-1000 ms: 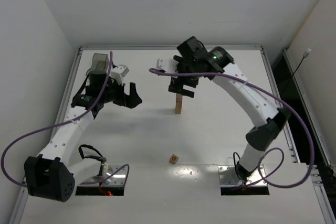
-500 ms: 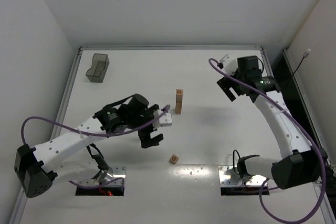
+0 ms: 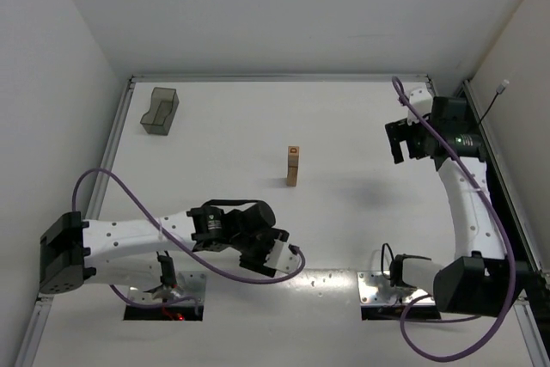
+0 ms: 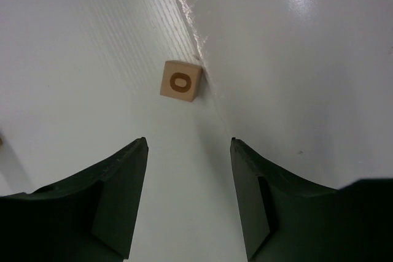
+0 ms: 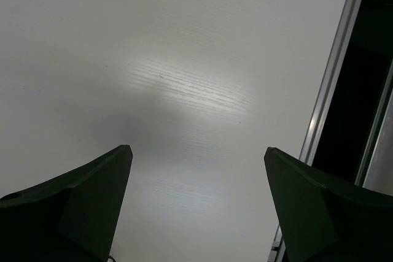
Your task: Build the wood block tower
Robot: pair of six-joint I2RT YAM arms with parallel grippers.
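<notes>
Centrally on the table [image 3: 215,152] the tower [image 3: 293,167] stands upright, its long axis vertical, one tan block wide, with the ring-marked face on top. Toward the near edge a loose cube [image 4: 180,81] lies ring-face up, just ahead of the left gripper [image 4: 187,142], whose jaws stand apart with nothing between them. By the right edge the right gripper [image 5: 198,148] hangs with jaws spread wide, empty.
</notes>
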